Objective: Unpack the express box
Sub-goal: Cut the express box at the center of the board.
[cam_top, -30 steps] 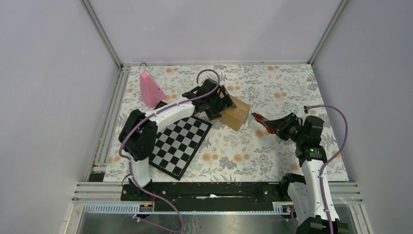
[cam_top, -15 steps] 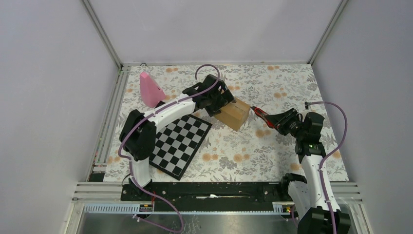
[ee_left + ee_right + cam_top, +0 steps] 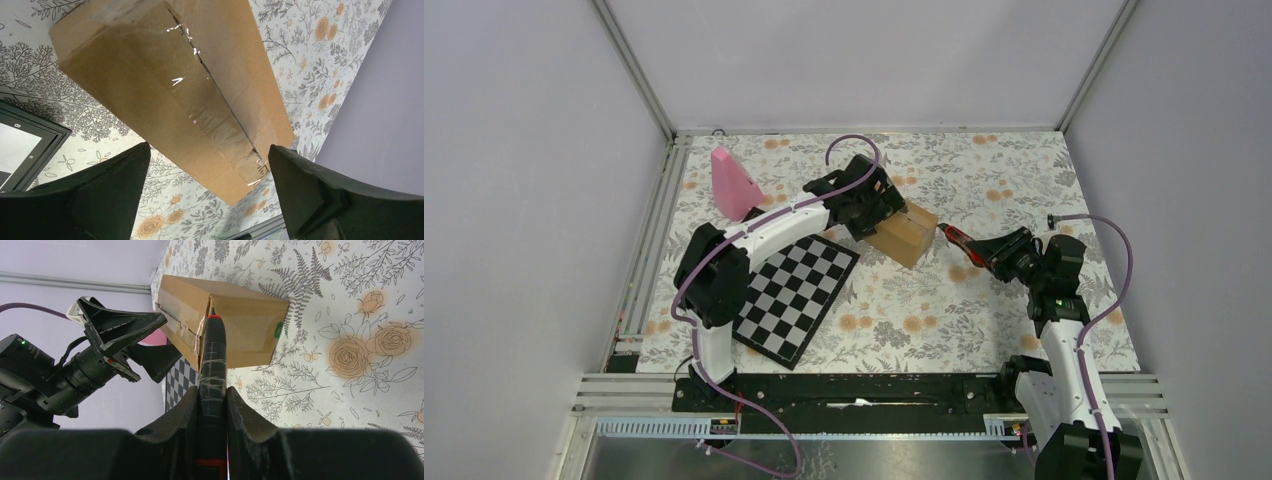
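Between your two grippers, the express box (image 3: 906,233) sits on the flowered tablecloth (image 3: 984,300), just off the chessboard's (image 3: 792,288) far corner. Compared with a second ago, your right gripper (image 3: 212,392) has barely moved. Its fingers stay clamped on the black taped tool (image 3: 213,347), whose tip now meets the box's taped corner edge instead of standing apart. Your left gripper (image 3: 207,150) has shifted slightly along the box's far-left end, fingers spread wide on either side of the carton, not pinching it. The box has barely moved. A pink cone (image 3: 732,184) stands near the cloth's far-left corner. Pale grey walls (image 3: 864,60) close in the table on three sides.
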Tool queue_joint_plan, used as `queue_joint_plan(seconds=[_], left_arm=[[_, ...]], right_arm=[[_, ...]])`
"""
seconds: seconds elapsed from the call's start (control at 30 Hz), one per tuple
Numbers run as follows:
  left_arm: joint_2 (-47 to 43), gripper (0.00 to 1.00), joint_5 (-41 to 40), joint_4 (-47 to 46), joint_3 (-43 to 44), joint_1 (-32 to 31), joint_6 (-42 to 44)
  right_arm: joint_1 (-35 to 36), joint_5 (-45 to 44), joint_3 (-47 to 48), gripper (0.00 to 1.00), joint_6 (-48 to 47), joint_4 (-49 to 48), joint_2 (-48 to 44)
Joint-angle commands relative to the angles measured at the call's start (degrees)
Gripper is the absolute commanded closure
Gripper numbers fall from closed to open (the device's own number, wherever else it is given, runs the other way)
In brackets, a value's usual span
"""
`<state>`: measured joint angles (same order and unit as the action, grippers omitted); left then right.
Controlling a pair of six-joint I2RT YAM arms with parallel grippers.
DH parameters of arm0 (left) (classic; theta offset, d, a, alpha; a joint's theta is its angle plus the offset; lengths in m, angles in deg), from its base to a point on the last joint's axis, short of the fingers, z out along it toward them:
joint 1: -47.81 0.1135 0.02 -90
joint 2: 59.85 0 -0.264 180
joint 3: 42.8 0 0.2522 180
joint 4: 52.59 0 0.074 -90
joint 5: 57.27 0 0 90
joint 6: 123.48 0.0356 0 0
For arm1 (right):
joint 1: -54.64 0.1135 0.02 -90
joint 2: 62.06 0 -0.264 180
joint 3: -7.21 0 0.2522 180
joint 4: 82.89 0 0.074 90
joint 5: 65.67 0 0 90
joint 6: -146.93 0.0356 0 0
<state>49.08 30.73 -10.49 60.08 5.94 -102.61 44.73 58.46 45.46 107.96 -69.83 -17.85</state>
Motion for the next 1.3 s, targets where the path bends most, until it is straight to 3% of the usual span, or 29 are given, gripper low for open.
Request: queue_joint_plan(seconds=[0.0, 1.27], left_arm=[[-0.47, 0.03, -1.5, -0.15, 2.27, -0.38, -1.19], [-0.33, 0.03, -0.49, -0.12, 2.89, -1.12, -1.28]], right_arm=[[-0.33, 1.42, 0.14, 1.0, 1.1, -3.11, -1.05], [-0.37, 3.7, -2.57, 1.0, 4.72, -9.89, 0.98]])
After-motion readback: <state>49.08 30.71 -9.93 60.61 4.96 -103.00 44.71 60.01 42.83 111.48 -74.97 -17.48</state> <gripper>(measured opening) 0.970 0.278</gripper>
